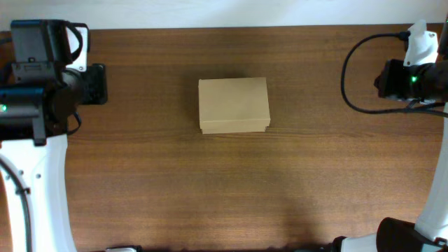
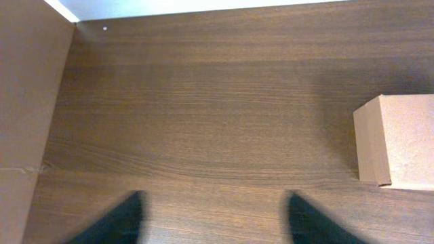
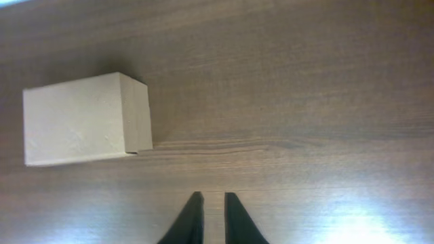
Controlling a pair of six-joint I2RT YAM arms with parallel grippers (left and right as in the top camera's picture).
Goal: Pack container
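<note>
From my seat I see the box (image 1: 233, 105) sitting flat on the tabletop (image 1: 231, 182), between the two arms and well apart from both, with its lid down and its top plain and tan. My left hand (image 2: 217, 220) is spread wide: its two dark fingers (image 2: 125, 220) show at the bottom of the left wrist view with bare wood between them, and nothing is held. From this hand the box lies ahead and off to the right, only its near corner and one side face showing at the frame edge. To the left of this hand a flat brown panel (image 2: 27, 102) fills the edge of the view; I cannot tell what it is. My right hand (image 3: 213, 217) is pressed nearly together, its fingers (image 3: 192, 217) parted by only a thin sliver, and it holds nothing. From this hand the box lies ahead and to the left, resting squarely on the wood with a short side face turned toward the camera. In the overhead view a black cable (image 1: 350, 77) loops out beside the right arm, on the side facing the box. Both hands hang above the wood, touching neither box nor tabletop as far as I can see.
</note>
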